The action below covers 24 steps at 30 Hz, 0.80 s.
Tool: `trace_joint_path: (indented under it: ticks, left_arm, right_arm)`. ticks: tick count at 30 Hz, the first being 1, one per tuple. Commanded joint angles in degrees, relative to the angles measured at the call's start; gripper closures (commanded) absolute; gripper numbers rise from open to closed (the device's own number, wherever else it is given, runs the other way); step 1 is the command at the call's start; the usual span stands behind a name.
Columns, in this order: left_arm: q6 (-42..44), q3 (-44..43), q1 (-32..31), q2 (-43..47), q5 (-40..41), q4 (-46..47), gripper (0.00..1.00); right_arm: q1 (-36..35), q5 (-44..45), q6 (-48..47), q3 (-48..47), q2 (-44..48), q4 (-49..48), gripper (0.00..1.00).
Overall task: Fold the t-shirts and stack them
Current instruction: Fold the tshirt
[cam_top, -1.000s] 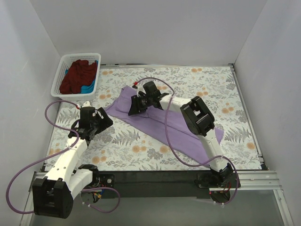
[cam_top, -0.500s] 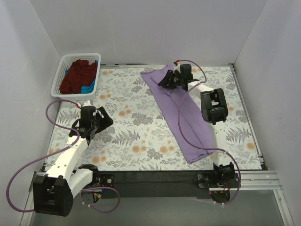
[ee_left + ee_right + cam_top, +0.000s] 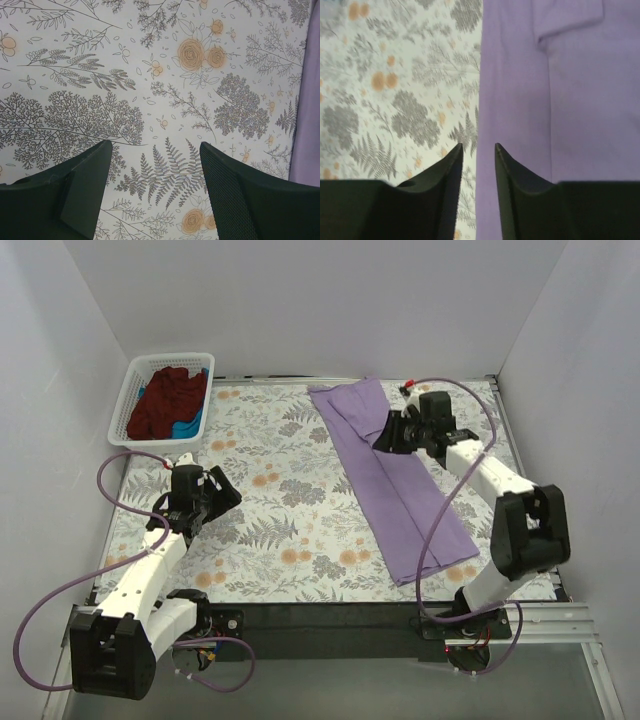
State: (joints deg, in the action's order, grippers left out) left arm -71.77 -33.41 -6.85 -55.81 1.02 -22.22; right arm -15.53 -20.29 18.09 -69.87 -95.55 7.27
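My right claw (image 3: 478, 146) is only a narrow slit open, with nothing between its fingers. The long edge of the purple shirt (image 3: 402, 492) runs right under the gap, and I cannot tell whether the tips touch the cloth. The shirt lies flat on the counter (image 3: 280, 530) in a long folded strip, spreading beyond and to one side of this claw. My left claw (image 3: 155, 145) is spread wide and empty over bare flowered counter, well apart from the shirt. Beyond it a white basket (image 3: 125, 412) holds the maroon shirt (image 3: 165, 400) and the blue shirt (image 3: 190, 426).
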Motion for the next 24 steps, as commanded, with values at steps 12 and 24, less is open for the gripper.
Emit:
trace_joint_path:
  ticks: [12, 24]
  left_arm:
    - [0.49, -0.69, 0.17, 1.49, 0.3, 0.42, 0.31]
    - [0.4, -1.13, 0.17, 2.11, 1.36, -0.28, 0.31]
  right_arm:
    - [-16.81, 16.6, 0.45, 29.34, 19.79, 20.59, 0.75]
    - [-30.6, 13.79, 4.32, 22.85, 3.55, 21.3, 0.76]
